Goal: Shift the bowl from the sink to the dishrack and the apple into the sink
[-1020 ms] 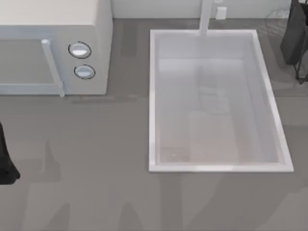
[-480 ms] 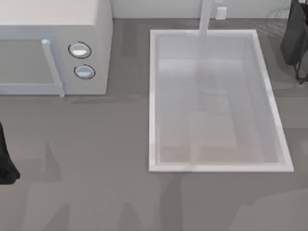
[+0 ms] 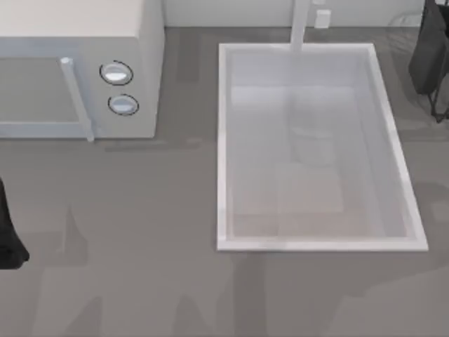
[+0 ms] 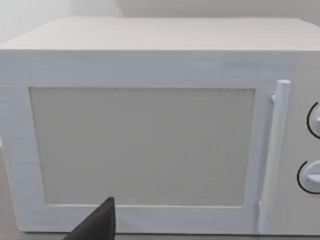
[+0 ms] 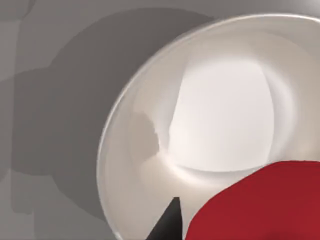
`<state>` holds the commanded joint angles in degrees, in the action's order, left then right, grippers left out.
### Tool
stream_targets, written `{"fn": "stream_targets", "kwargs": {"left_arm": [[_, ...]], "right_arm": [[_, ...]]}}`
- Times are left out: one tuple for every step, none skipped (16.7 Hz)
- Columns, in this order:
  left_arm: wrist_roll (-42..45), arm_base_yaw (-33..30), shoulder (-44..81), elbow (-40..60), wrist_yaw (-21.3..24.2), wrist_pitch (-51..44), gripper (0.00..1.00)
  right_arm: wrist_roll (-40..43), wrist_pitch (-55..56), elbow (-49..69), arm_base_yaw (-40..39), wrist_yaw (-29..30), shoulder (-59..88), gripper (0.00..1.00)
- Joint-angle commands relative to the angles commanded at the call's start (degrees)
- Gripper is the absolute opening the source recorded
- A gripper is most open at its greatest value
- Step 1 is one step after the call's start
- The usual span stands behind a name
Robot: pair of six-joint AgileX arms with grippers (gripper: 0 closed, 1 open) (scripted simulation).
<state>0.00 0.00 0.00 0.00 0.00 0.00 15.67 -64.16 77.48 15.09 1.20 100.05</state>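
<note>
apple [image 5: 260,205] lies right under the right gripper, inside a white dish [image 5: 150,125] | right arm [image 3: 429,49] far-right of the bench, nearer | sink [image 3: 223,140] basin bare | grip state: cannot tell

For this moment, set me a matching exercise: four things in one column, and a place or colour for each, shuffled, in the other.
Things:
1. microwave
2. sink
3. apple
4. left arm

Descriptions:
A. red, seen against a white round dish in the right wrist view
B. dark, at the top view's left edge
C. white basin with a faucet at its far rim
D. white box with two round knobs, at the top view's upper left

Pairs: 1-D, 2-C, 3-A, 4-B
</note>
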Motion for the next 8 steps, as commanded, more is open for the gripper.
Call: {"fn": "stream_targets", "kwargs": {"left_arm": [[0.0,0.0,0.0,0.0,0.0,0.0,1.0],[0.0,0.0,0.0,0.0,0.0,0.0,1.0],[0.0,0.0,0.0,0.0,0.0,0.0,1.0],[0.0,0.0,0.0,0.0,0.0,0.0,1.0],[0.0,0.0,0.0,0.0,0.0,0.0,1.0],[0.0,0.0,0.0,0.0,0.0,0.0,1.0],[0.0,0.0,0.0,0.0,0.0,0.0,1.0],[0.0,0.0,0.0,0.0,0.0,0.0,1.0]], "right_arm": [[-0.2,2.2,-0.7,-1.1,0.7,-0.2,0.0],[-0.5,5.0,-1.6,-2.4,1.6,-0.4,0.0],[-0.9,8.1,-2.7,-4.0,2.7,-0.7,0.0],[-1.4,11.7,-3.9,-5.6,3.9,-1.0,0.0],[-1.9,15.6,-5.3,-7.5,5.2,-1.4,0.0],[-2.5,19.8,-6.7,-9.5,6.7,-1.8,0.0],[-3.2,24.4,-8.3,-11.7,8.3,-2.2,0.0],[-3.9,29.1,-10.0,-14.0,9.9,-2.6,0.0]]}}
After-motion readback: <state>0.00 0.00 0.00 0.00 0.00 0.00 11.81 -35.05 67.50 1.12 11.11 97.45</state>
